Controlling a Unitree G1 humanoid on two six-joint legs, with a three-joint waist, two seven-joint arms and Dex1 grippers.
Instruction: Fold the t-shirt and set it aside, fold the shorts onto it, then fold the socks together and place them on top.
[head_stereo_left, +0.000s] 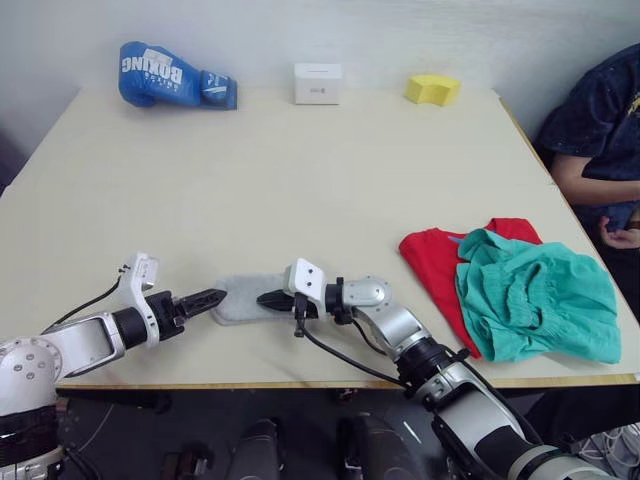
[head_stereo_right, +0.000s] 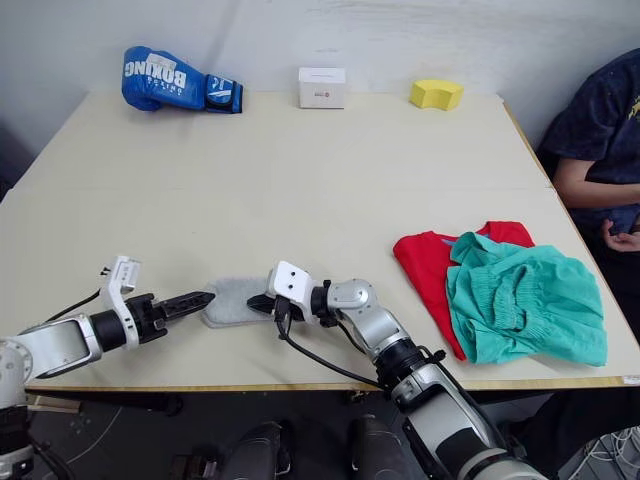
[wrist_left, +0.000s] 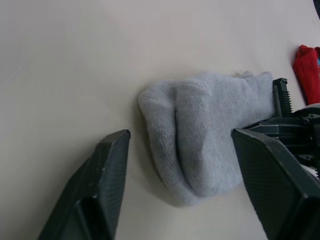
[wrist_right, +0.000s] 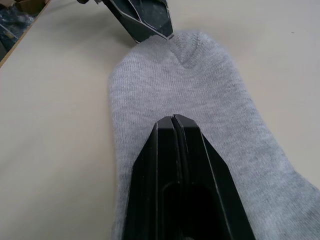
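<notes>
The grey socks (head_stereo_left: 238, 299) lie flat as one small bundle near the table's front edge. My left gripper (wrist_left: 180, 134) is open, one finger on each side of the socks' rounded end. From the opposite side my right gripper (wrist_right: 172, 119) comes in, shut, its fingers lying on top of the socks with no fabric seen between them. Over at the right, the red t-shirt (head_stereo_left: 432, 262) lies on the table. The teal shorts (head_stereo_left: 540, 300) sit crumpled on top of it and cover most of it.
A blue boxing glove (head_stereo_left: 170, 75), a white box (head_stereo_left: 318, 83) and a yellow block (head_stereo_left: 433, 89) stand along the table's far edge. A person in dark clothes (head_stereo_left: 600, 120) sits at the right side. The front edge (head_stereo_left: 300, 383) runs close below the socks.
</notes>
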